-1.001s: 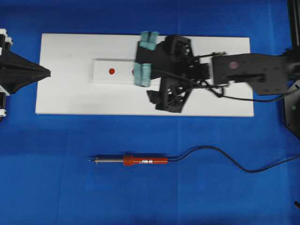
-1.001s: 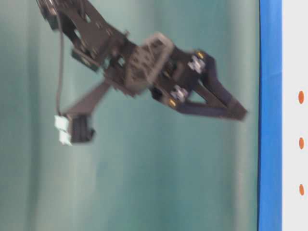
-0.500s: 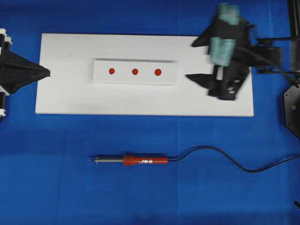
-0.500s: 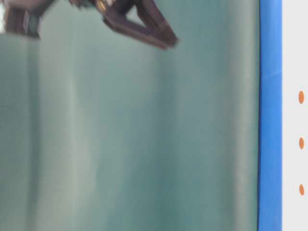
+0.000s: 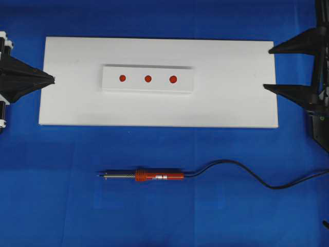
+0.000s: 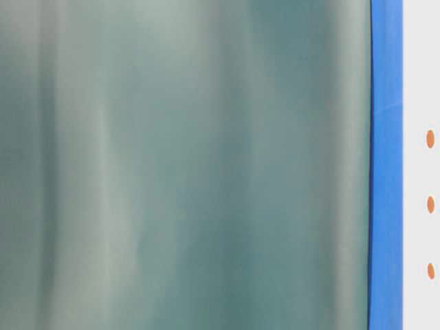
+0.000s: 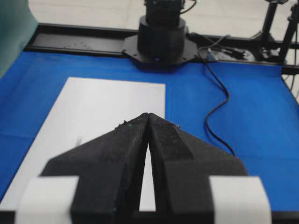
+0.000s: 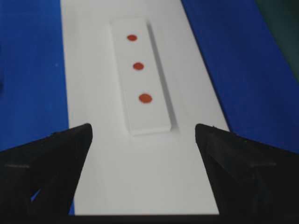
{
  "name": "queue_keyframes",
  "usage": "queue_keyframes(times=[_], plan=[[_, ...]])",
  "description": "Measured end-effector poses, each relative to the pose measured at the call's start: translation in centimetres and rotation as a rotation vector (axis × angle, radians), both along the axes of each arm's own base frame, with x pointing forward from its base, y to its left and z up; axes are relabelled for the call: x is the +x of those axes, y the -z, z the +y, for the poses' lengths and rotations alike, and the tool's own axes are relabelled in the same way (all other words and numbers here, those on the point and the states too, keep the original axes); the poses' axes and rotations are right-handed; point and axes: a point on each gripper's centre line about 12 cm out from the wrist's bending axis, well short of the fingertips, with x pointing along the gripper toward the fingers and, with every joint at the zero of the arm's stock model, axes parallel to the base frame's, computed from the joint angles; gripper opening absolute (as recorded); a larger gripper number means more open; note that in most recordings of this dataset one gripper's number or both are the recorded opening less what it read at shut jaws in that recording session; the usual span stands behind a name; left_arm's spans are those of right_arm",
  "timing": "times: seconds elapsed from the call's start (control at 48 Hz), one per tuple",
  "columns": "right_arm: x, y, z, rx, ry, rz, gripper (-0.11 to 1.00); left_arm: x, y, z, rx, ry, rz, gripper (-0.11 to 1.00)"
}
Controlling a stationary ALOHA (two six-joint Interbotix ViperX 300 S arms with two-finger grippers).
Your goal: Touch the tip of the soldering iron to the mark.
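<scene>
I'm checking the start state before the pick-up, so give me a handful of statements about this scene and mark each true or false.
1. The soldering iron lies on the blue mat, off the white board. True.
2. The right gripper holds the iron. False: its jaws stand wide open and empty at the board's right end.
3. Three red marks sit in a row on the raised white strip. True.
4. The iron's tip points toward the right arm. False: it points to the overhead view's left; the black cord trails right.
5. The left gripper is open. False: its jaws meet at the tips.
</scene>
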Motion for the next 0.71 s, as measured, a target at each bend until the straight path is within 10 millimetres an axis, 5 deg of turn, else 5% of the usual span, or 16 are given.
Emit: queue_keyframes(times=[0.292,0.709], plan=[[-1.7,2.8,0.3,0.021,-0.006,0.006,0.86,0.0,0.0,0.0,-0.018,0.002,-0.001,0.02],[-1.7,3.6,0.8,0.034,-0.036,0.0,0.85,0.0,0.0,0.0,-0.018,0.002,-0.001,0.02]])
